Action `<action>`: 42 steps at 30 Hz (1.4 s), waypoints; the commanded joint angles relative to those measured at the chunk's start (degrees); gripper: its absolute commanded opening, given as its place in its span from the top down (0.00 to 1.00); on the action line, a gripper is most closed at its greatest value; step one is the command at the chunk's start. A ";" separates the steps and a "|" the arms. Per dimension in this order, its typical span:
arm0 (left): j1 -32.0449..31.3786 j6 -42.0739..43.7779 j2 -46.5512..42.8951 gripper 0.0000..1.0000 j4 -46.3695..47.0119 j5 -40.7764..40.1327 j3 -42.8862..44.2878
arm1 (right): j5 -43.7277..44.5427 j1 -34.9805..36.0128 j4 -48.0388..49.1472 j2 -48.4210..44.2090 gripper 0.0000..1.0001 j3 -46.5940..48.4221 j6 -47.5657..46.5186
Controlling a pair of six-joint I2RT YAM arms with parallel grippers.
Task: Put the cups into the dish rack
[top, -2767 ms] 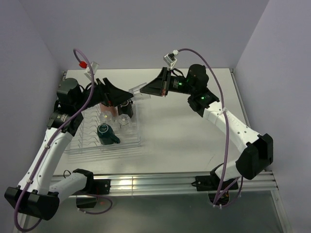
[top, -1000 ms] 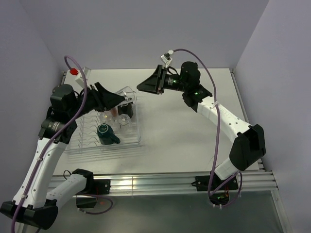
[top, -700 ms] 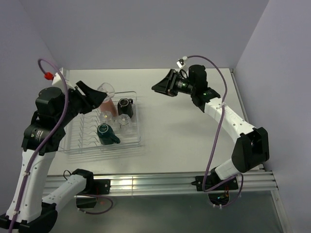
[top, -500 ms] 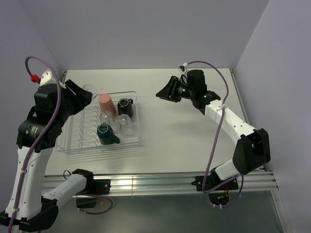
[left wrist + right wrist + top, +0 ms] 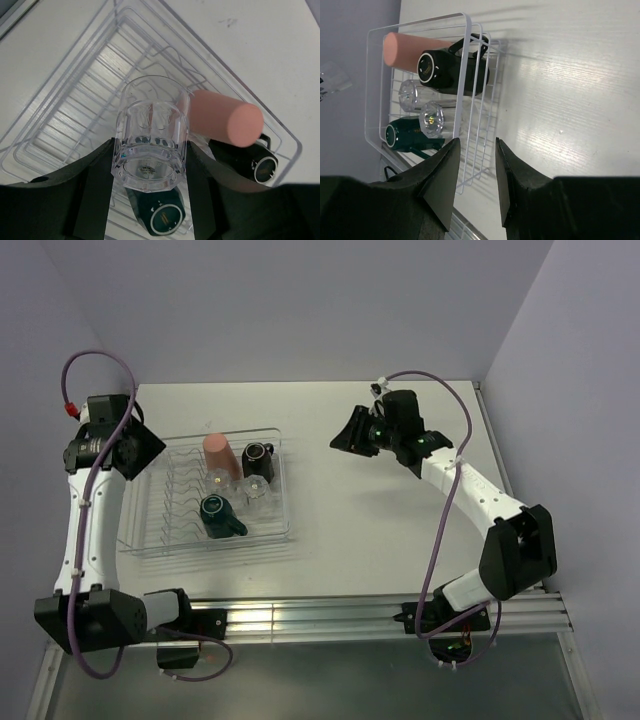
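We find the left end effector (image 5: 150, 167) pinching a clear tumbler (image 5: 150, 125) by its sides, one finger against each flank, with the tumbler's base turned toward the wrist camera. The tumbler is held in the air over the ribbed left part of the dish rack (image 5: 60, 107) and touches nothing in it. In the top view this end effector sits at the rack's far left corner.

Inside the rack, all toward its right half, we record:
- A salmon-orange cup (image 5: 216, 452) at the far side, closed end up.
- A black mug (image 5: 258, 458) just beside it on the right.
- Two further clear tumblers (image 5: 218, 480) side by side nearer the arms.
- A dark green mug (image 5: 215, 512) nearest of all.

The right end effector (image 5: 476, 150) has its fingers slightly apart with nothing between them. It hangs over the bare white surface (image 5: 570, 100) to the right of the rack, well apart from the cups.
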 commanded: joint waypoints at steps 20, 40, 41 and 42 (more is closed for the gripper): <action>11.77 2.22 16.63 1.00 13.01 8.01 -2.92 | 0.07 -0.24 -0.08 1.70 0.59 0.87 -2.20; 13.97 2.13 25.78 1.00 15.74 8.80 -3.97 | -0.99 -0.24 -0.17 3.11 0.59 1.13 -2.46; 14.06 2.22 26.30 1.00 15.91 9.06 -4.06 | -1.07 -0.24 -0.17 3.20 0.59 1.05 -2.55; 13.97 2.13 26.65 1.00 16.09 9.15 -4.23 | -0.99 -0.24 -0.26 3.29 0.59 1.05 -2.46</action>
